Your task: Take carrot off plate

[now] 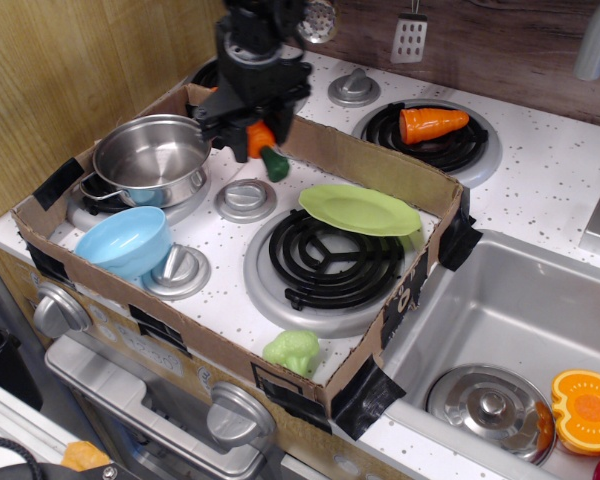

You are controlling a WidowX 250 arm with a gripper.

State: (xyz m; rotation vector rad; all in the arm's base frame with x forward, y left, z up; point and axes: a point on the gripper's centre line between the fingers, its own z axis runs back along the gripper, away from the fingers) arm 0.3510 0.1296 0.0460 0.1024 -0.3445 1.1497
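My black gripper (pixel 248 128) is shut on the carrot (pixel 263 146), orange with a dark green stem end that points down to the right. It holds the carrot in the air above the white stove top, between the steel pot and the plate. The yellow-green plate (pixel 360 209) lies bare, tilted on the rim of the front right burner (pixel 325 262), well to the right of the gripper. Most of the carrot's orange body is hidden by the fingers.
A steel pot (pixel 152 158) sits just left of the gripper. A light blue bowl (pixel 126 242) is at front left. A cardboard wall (pixel 380 165) rings the stove. A stubby orange carrot (pixel 432 123) lies on the back right burner. A green broccoli (pixel 293 350) lies at the front edge. The sink (pixel 520 320) is at right.
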